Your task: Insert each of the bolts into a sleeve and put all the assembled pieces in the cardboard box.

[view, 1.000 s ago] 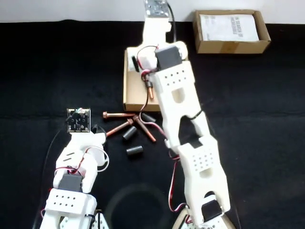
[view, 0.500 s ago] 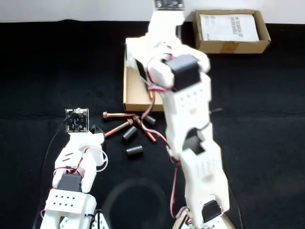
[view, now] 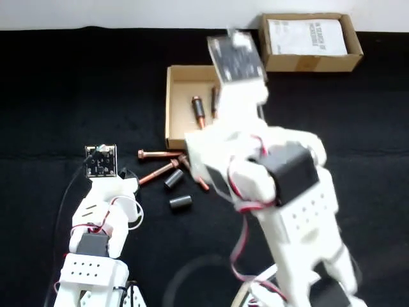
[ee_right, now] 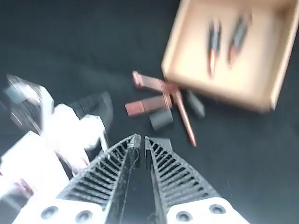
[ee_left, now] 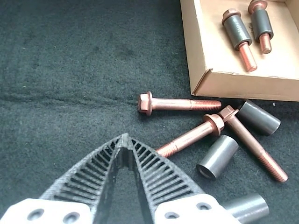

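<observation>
The open cardboard box [view: 176, 109] holds two bolts in sleeves [view: 198, 110] [ee_left: 238, 32], lying side by side. In front of it on the black cloth lie three loose copper bolts [ee_left: 180, 103] [ee_left: 191, 136] [ee_left: 254, 149] and three dark sleeves [ee_left: 218, 156] [ee_left: 259, 117] [ee_left: 245, 207]. My left gripper [ee_left: 124, 140] is shut and empty, low over the cloth just short of the bolts. The right gripper [ee_right: 138, 140] is shut and empty, raised high above the pile, with the box [ee_right: 229, 60] beyond it. The right arm [view: 275, 185] hides part of the pile in the high view.
A second cardboard box [view: 310, 41] with a white sheet inside stands at the back right. The left arm [view: 102, 217] sits at the front left. Bare black cloth stretches to the left and right of the pile.
The right arm has drawn back from the box and risen, leaving a sleeved bolt inside. Both assembled pieces now show in the box. The left arm has barely moved.
</observation>
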Robot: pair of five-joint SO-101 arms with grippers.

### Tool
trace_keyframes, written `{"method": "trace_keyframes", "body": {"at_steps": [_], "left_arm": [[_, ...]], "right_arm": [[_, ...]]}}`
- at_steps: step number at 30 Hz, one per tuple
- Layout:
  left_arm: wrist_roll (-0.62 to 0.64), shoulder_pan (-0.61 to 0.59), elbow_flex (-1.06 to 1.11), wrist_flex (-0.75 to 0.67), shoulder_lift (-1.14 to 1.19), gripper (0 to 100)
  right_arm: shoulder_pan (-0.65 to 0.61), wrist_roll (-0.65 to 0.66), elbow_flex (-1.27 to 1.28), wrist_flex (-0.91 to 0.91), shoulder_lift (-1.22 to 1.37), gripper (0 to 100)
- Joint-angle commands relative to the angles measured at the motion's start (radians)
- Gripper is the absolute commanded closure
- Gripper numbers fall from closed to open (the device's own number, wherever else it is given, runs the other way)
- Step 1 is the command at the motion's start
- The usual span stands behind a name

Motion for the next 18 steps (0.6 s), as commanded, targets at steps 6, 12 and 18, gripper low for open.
{"method": "trace_keyframes", "body": {"at_steps": [6, 12, 18], "left_arm": [[0.002, -0.005, 0.027, -0.003, -0.008, 99], [0.002, -0.007, 0.027, 0.000, -0.010, 99], [0.003, -0.008, 0.027, 0.002, -0.010, 99]], "right_arm": [[0.071, -0.003, 0.667, 0.004, -0.371, 99.3], [0.068, -0.003, 0.869, -0.056, -0.389, 99.3], [0.068, -0.008, 0.975, -0.269, -0.389, 99.2]]}}
